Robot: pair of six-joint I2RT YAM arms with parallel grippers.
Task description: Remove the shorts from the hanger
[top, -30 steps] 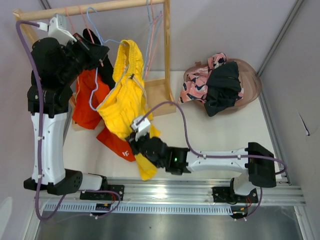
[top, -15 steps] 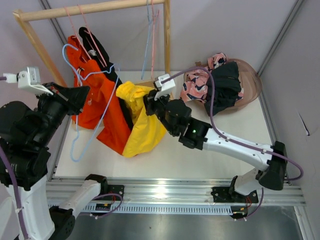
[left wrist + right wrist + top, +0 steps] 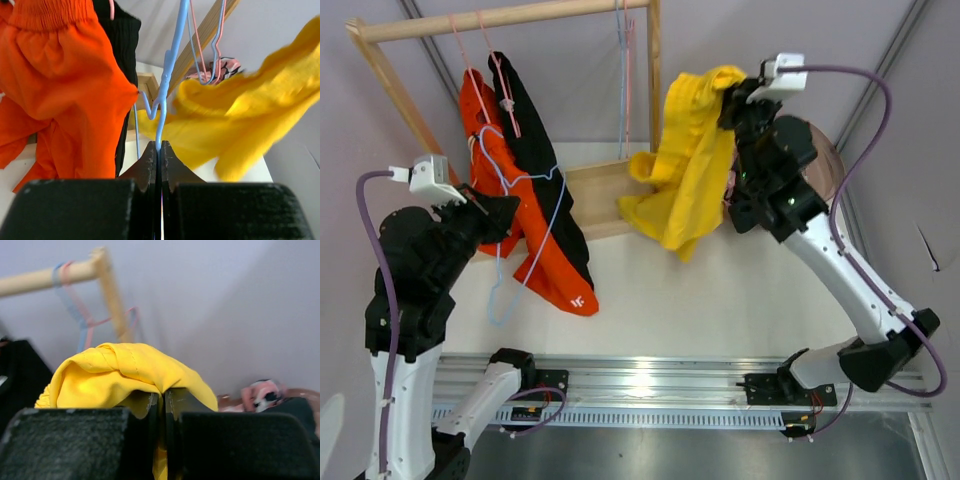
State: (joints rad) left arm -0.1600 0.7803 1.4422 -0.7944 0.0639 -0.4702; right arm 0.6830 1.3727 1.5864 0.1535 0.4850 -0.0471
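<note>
1. The right gripper (image 3: 161,396) is clamping the yellow shorts (image 3: 685,160) between closed fingers and holding them aloft, to the right of the wooden rack (image 3: 500,18).
2. The left gripper (image 3: 159,149) is pinching a light-blue hanger (image 3: 169,65) — jaws shut on its wire.
3. The orange shorts (image 3: 480,110) and black shorts (image 3: 535,140) are hanging on the rack — touching, side by side.

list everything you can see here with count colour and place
yellow shorts: one, yellow, held up right of the rack
orange shorts: one, orange, hanging on the rack's left
black shorts: one, black, hanging beside the orange
blue hanger: one, light blue, in front of the orange shorts
spare hangers: count unclear, pink and blue, on the rail
rack: one, wooden, back
pile of shorts: pink floral and black, far right
left gripper: clamping blue hanger
right gripper: clamping yellow shorts
</note>
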